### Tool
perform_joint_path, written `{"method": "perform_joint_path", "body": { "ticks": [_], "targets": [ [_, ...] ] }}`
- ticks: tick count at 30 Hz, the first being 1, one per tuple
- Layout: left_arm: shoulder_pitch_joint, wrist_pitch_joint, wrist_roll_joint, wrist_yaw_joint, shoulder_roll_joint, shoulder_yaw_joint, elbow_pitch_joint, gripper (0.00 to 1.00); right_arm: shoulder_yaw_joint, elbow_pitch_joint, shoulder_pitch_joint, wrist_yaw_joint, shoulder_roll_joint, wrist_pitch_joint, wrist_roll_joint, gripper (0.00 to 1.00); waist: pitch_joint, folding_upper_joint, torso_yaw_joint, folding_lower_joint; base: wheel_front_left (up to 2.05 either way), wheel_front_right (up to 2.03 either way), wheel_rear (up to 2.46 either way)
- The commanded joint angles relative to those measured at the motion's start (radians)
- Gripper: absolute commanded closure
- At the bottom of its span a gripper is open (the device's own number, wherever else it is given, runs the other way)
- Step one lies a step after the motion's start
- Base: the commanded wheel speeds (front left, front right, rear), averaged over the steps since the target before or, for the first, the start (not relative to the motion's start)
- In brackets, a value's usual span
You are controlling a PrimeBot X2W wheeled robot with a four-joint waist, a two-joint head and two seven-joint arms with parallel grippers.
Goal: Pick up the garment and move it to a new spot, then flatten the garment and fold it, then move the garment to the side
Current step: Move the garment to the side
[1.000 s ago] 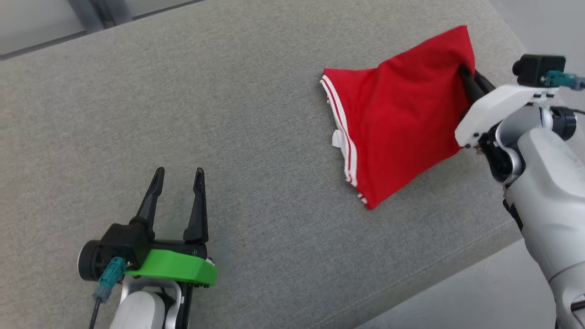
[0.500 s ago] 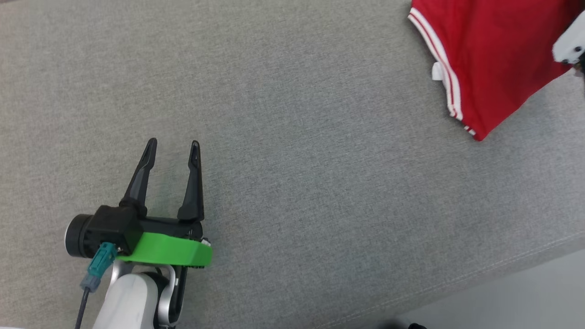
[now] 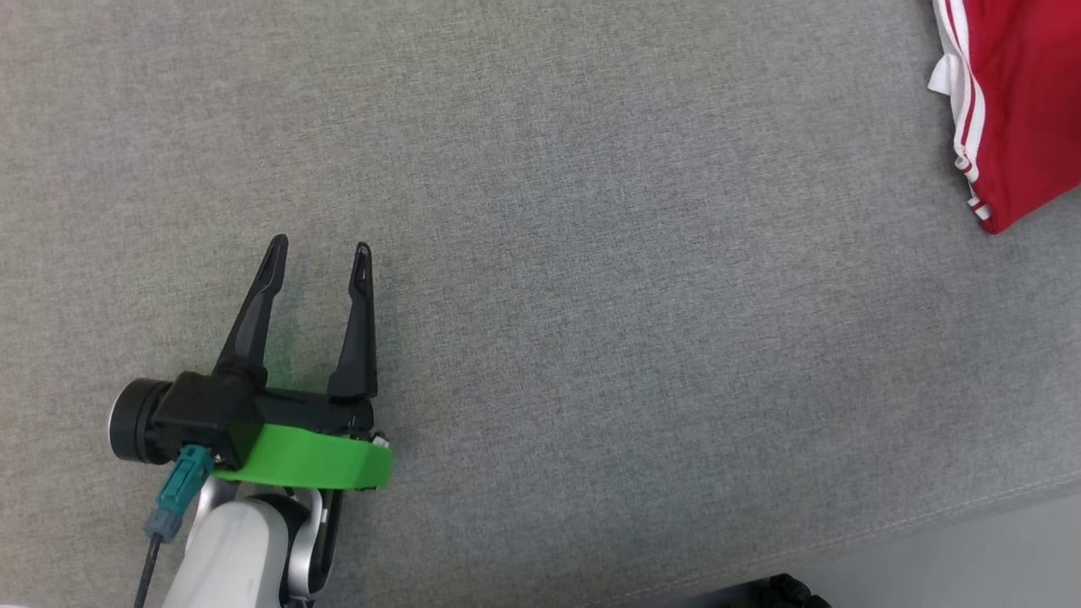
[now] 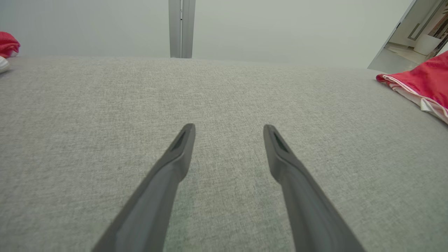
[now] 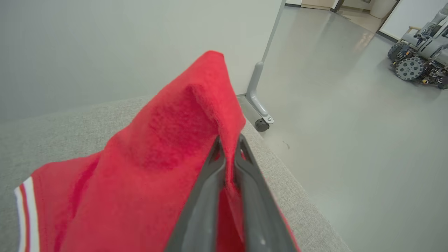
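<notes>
Red garment runs off the head view's edge, clamped in right pincer.

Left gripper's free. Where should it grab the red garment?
Take the garment by its white-striped hem, the edge facing the left gripper, coming in low from that side along the gray cushion. The hem lies on the cushion, unheld; the right gripper pinches the raised far corner.

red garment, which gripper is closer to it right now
Right. The right gripper has its fingers pinched on a raised fold of the red garment; the left gripper sits open over the grey surface, well to the garment's left, not touching it.
</notes>
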Motion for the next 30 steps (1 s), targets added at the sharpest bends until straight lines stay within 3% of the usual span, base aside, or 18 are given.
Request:
{"method": "perform_joint_path", "body": {
  "ticks": [1, 8, 14, 30],
  "targets": [
    [-0.013, 0.001, 0.001, 0.005, 0.008, 0.000, -0.003, 0.00, -0.018, 0.012, -0.007, -0.001, -0.004, -0.014, -0.021, 0.00, 0.008, -0.0001, 0.008, -0.0001, 0.00, 0.00, 0.00],
    [0.002, 0.001, -0.005, 0.010, 0.008, -0.006, 0.005, 0.00, -0.100, 0.024, 0.022, -0.001, 0.031, -0.041, -0.103, 0.00, -0.021, -0.0001, 0.003, -0.0001, 0.00, 0.00, 0.00],
    [0.019, -0.015, -0.021, 0.015, 0.000, -0.004, 0.025, 0.00, -0.138, -0.101, 0.081, -0.001, 0.121, -0.041, -0.120, 0.00, -0.088, -0.0001, 0.001, -0.0001, 0.00, 0.00, 0.00],
    [0.069, -0.073, -0.085, 0.035, -0.044, 0.079, 0.164, 0.00, 0.053, -0.526, 0.423, -0.001, 0.273, -0.041, -0.074, 0.00, -0.396, -0.0001, 0.056, -0.0001, 0.00, 0.00, 0.00]
  ]
}}
